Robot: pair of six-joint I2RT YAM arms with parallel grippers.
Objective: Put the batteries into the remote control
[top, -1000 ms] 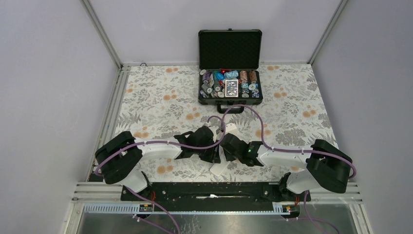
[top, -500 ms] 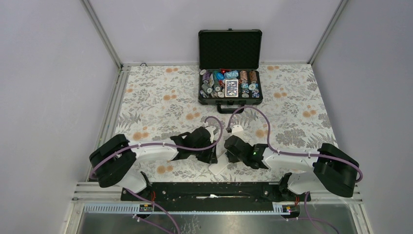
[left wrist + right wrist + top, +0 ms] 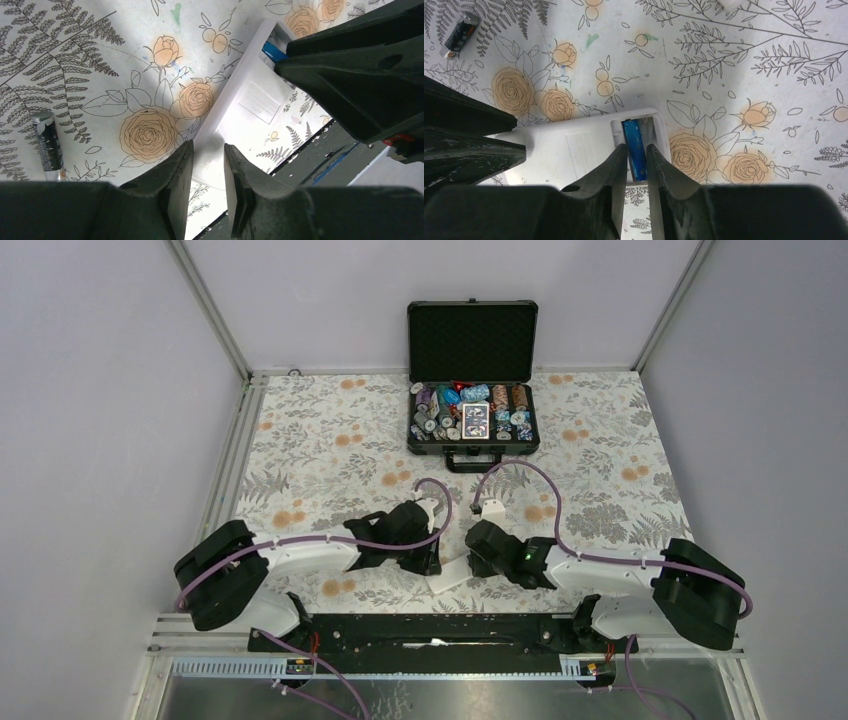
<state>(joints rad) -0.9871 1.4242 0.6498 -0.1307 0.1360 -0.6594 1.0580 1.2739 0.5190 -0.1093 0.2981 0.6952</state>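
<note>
The white remote control (image 3: 250, 105) lies back up on the flowered table, its battery bay open at one end. It also shows in the top view (image 3: 448, 578) and the right wrist view (image 3: 574, 145). My right gripper (image 3: 637, 159) is shut on the blue battery (image 3: 635, 145), which lies in the bay. This battery shows in the left wrist view (image 3: 274, 51) too. My left gripper (image 3: 208, 170) holds the remote's other end by its edge. The dark battery (image 3: 47, 145) lies loose on the table, also seen in the right wrist view (image 3: 458, 35).
An open black case (image 3: 472, 410) full of chips and cards stands at the back middle. A small white piece (image 3: 734, 2) lies just beyond the remote. The black base rail (image 3: 430, 630) runs close in front of the remote at the near edge.
Both arms have shifted a little, their elbows swinging outward and lower. The two grippers have stayed close together over the remote, which has moved slightly.
</note>
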